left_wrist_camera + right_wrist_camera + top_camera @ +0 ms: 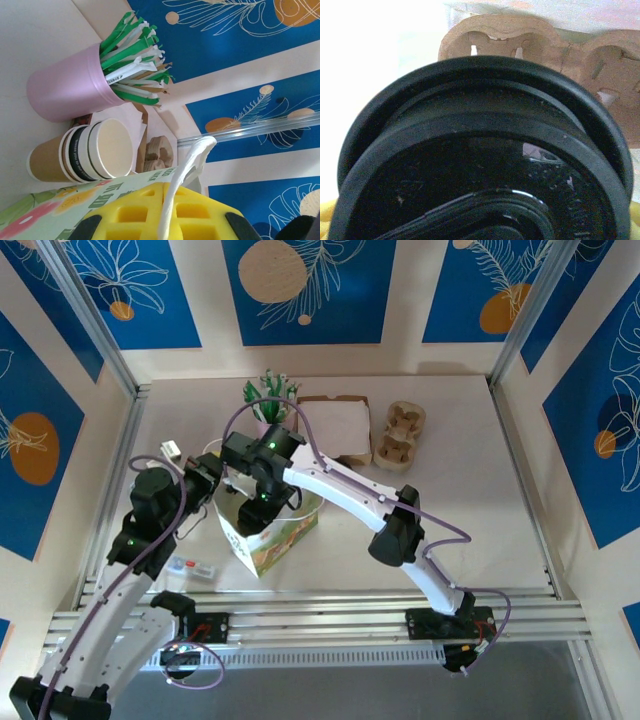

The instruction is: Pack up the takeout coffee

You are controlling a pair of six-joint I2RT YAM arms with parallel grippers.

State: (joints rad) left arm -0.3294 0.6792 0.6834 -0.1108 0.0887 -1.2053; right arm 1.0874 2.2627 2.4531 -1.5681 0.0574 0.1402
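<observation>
The takeout coffee fills the right wrist view, its round black lid [485, 165] facing the camera; the green cup below is hidden. My right gripper [262, 500] hangs over the open top of the paper bag [278, 538] and is closed on the coffee, yellow pads showing at the lid's lower corners. The bag, printed with flowers and green lettering [55, 212], stands upright at centre-left of the table. My left gripper [208, 478] is at the bag's left side, its yellow fingers [130, 215] shut on the bag's white cord handle [192, 157].
A pink holder of green and white straws [268, 402] stands behind the bag, beside an upright stack of lidless brown cups [80, 155]. A flat brown box [335, 428] and a cardboard cup carrier [398, 435] sit at back right. Small packets [190, 568] lie front left.
</observation>
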